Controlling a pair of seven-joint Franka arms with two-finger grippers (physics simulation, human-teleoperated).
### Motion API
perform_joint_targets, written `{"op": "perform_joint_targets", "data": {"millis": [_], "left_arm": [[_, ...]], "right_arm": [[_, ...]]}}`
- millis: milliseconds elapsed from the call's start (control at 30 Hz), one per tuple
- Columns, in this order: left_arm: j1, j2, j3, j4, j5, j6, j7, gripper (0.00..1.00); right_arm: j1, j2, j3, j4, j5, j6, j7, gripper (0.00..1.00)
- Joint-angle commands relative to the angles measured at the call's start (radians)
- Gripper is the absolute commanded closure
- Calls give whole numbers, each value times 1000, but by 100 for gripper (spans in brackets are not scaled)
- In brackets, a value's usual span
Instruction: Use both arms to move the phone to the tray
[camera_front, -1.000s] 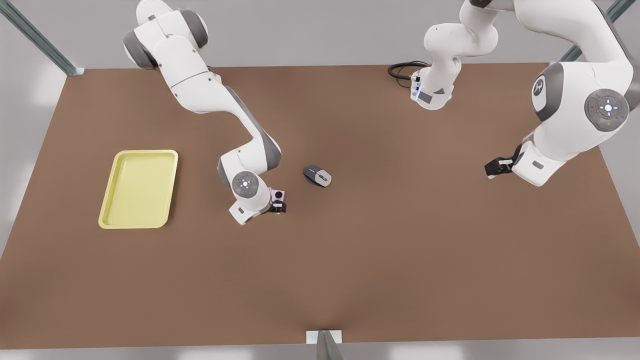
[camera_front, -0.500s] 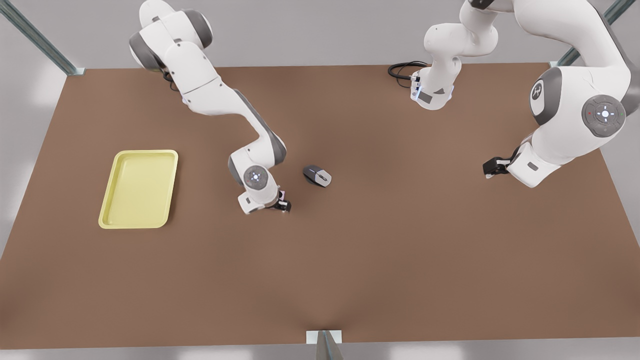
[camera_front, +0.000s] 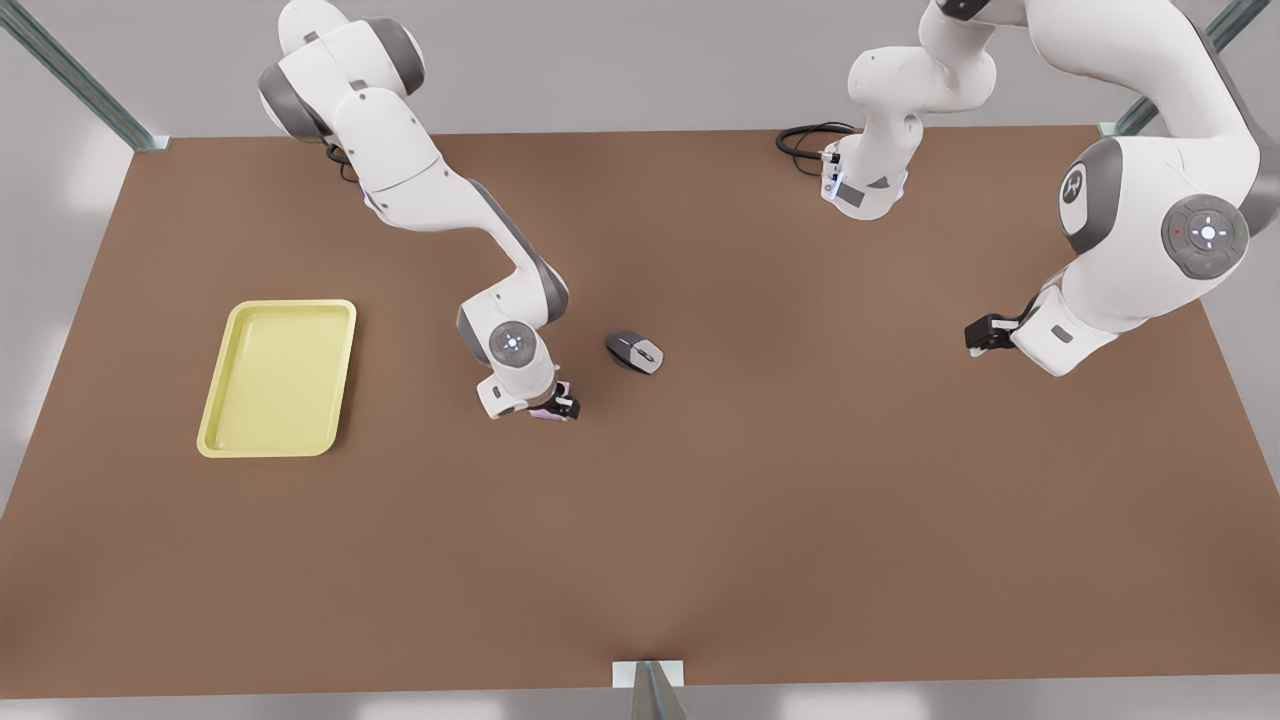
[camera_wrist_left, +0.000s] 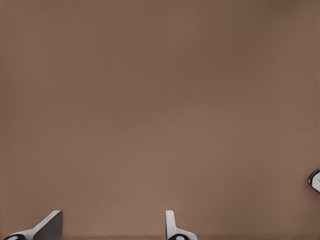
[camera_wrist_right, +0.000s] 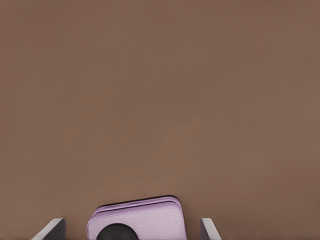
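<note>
The pale pink phone (camera_wrist_right: 136, 220) lies flat on the brown table, one black circle on its face showing. My right gripper (camera_wrist_right: 132, 227) is open, with a finger on either side of the phone and a small gap at each side. In the front view this gripper (camera_front: 560, 407) is left of centre and covers most of the phone (camera_front: 545, 413). The pale yellow tray (camera_front: 278, 378) sits apart at the front view's left. My left gripper (camera_front: 985, 334) hovers at the front view's right, open with nothing between its fingers (camera_wrist_left: 172, 225).
A grey computer mouse (camera_front: 634, 351) lies just to the front view's right of the phone. A black cable (camera_front: 805, 140) coils at the table's far edge by an arm base. Bare brown table (camera_front: 760, 500) spreads between the two arms and toward the near edge.
The right arm swung its wrist round and settled over the phone, which now shows far less in the front view. The left arm drifted slightly toward the front view's left.
</note>
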Motion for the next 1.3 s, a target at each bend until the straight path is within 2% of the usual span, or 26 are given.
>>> {"op": "perform_joint_targets", "data": {"millis": [0, 200, 267, 433, 900, 967, 1267], "left_arm": [[0, -1, 0, 0, 0, 0, 33, 0], [0, -2, 0, 1, 1, -2, 32, 0], [0, -1, 0, 0, 1, 0, 32, 0], [-2, -2, 0, 0, 0, -2, 29, 0], [-2, 3, 0, 0, 0, 0, 29, 0], [-2, 3, 0, 0, 0, 0, 29, 0], [-2, 4, 0, 1, 0, 0, 25, 0]], "right_arm": [[0, 1, 1, -8, 0, 48, 47, 0], [2, 13, 19, -9, 1, 74, 51, 0], [0, 10, 24, -55, 0, 146, 51, 0], [-11, -12, 24, -48, 1, 83, 0, 0], [-5, 5, 25, -52, 1, 86, 67, 0], [-5, 7, 25, -52, 1, 86, 69, 6], [-5, 14, 25, -49, 1, 84, 75, 10]]}}
